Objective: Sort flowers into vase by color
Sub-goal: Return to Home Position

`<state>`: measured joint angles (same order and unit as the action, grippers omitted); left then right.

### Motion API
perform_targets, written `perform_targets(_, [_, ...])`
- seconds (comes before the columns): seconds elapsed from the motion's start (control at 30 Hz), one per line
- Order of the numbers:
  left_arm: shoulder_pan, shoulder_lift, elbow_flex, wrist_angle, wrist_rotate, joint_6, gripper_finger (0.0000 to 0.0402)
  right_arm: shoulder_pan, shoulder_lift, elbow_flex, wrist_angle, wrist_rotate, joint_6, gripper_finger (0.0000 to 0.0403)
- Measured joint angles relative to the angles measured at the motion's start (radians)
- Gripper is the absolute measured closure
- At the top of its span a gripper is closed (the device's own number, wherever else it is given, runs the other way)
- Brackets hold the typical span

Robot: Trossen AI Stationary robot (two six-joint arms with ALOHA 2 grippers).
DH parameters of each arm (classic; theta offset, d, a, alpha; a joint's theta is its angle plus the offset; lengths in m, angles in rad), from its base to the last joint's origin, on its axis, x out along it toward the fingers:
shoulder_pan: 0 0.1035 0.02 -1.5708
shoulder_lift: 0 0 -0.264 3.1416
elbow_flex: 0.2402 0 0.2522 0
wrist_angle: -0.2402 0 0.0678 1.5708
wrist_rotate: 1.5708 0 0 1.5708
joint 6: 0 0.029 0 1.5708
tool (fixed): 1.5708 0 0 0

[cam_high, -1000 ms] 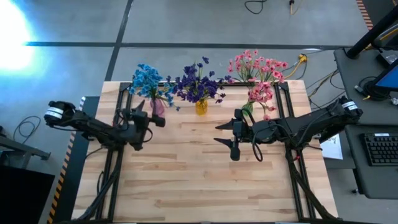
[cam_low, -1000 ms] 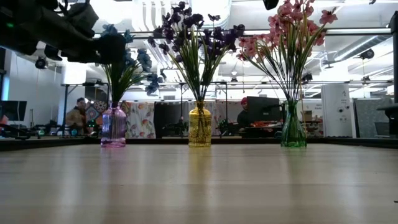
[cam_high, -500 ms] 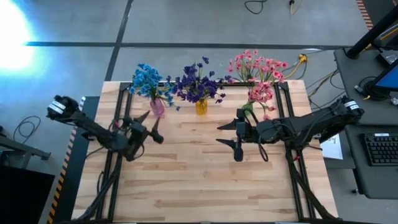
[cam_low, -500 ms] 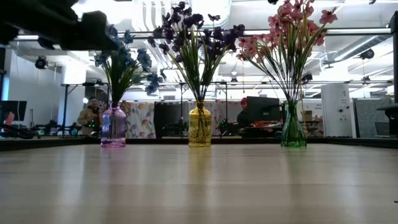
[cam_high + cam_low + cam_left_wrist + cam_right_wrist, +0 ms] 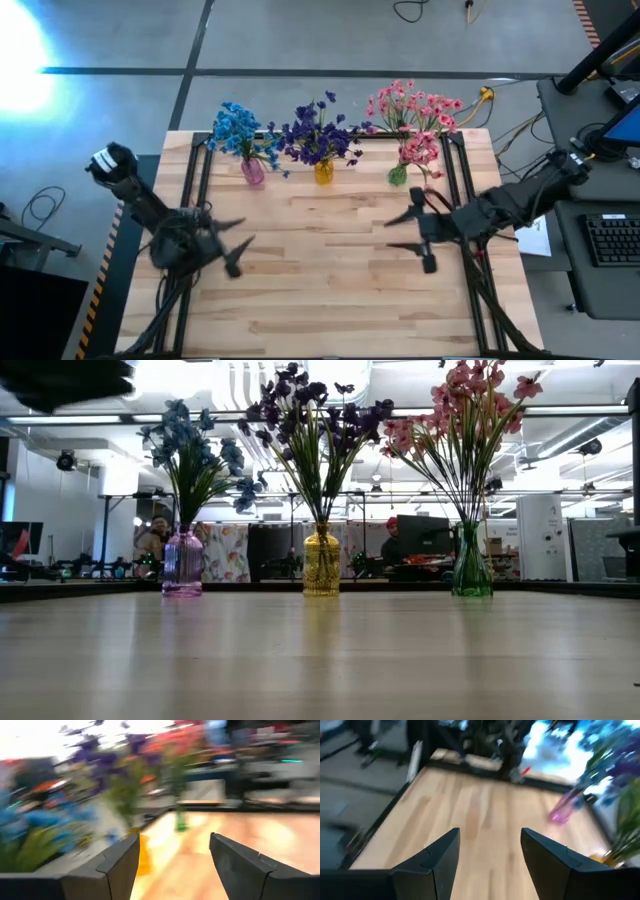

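Blue flowers [image 5: 236, 128], purple flowers [image 5: 318, 135] and pink flowers [image 5: 412, 108] stand upright, stems vertical, blossoms up, in vases [image 5: 324, 172] along the far edge of the desk [image 5: 330, 300]. Left gripper [image 5: 243, 232] and right gripper [image 5: 390, 234] hover spread, empty.

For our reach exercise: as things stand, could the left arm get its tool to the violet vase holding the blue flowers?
Probably yes. The left tool is open and holds nothing, and only tabletop lies between it and the violet vase.
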<state>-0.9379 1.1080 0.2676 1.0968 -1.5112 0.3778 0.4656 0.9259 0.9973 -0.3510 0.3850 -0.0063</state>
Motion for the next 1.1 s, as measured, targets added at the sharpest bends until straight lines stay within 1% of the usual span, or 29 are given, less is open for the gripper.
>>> perform_targets(0.1, [-0.147,0.006,0.0,-0.011,0.013,-0.023,0.0173,0.058,-0.043,-0.017,-0.093,-0.003,0.058,0.02])
perform_targets(0.23, [-0.275,0.004,0.0,0.029,0.005,-0.056,0.0173,0.12,-0.101,-0.059,-0.103,0.0,0.119,0.02])
perform_targets(0.3, [-0.292,0.003,0.0,0.033,-0.034,-0.057,0.0173,0.139,-0.119,-0.083,-0.101,0.0,0.121,0.02])
perform_targets(0.37, [-0.291,0.003,0.0,0.032,-0.059,-0.108,0.0173,0.152,-0.133,-0.11,-0.099,0.0,0.124,0.02])
perform_targets(0.47, [-0.292,0.007,0.0,-0.002,-0.049,-0.133,0.0174,0.169,-0.158,-0.17,-0.07,-0.008,0.146,0.02])
perform_targets(0.53, [-0.292,0.013,-0.004,-0.036,-0.031,-0.133,0.0178,0.172,-0.174,-0.217,-0.036,-0.047,0.162,0.02])
perform_targets(0.6, [-0.285,0.013,-0.018,-0.051,0.028,-0.134,0.0186,0.172,-0.186,-0.265,0.027,-0.079,0.144,0.02])
perform_targets(0.67, [-0.26,0.013,-0.037,-0.05,0.104,-0.138,0.0198,0.171,-0.195,-0.315,0.128,-0.079,0.092,0.02])
perform_targets(0.73, [-0.226,0.013,-0.06,-0.055,0.216,-0.144,0.0215,0.171,-0.199,-0.363,0.236,-0.111,0.017,0.02])
perform_targets(0.77, [-0.205,0.015,-0.073,-0.064,0.29,-0.144,0.0226,0.171,-0.202,-0.385,0.283,-0.149,-0.014,0.02])
perform_targets(0.83, [-0.149,0.027,-0.102,-0.075,0.431,-0.15,0.0254,0.171,-0.206,-0.431,0.367,-0.236,-0.054,0.0201])
perform_targets(0.9, [-0.087,0.038,-0.129,-0.078,0.517,-0.165,0.0287,0.169,-0.205,-0.487,0.472,-0.302,-0.083,0.0205])
perform_targets(1.03, [0.039,0.047,-0.159,-0.076,0.728,-0.211,0.0362,0.157,-0.203,-0.598,0.657,-0.308,-0.122,0.0219])
perform_targets(1.1, [0.095,0.047,-0.164,-0.074,0.816,-0.211,0.039,0.14,-0.206,-0.639,0.714,-0.307,-0.136,0.0227])
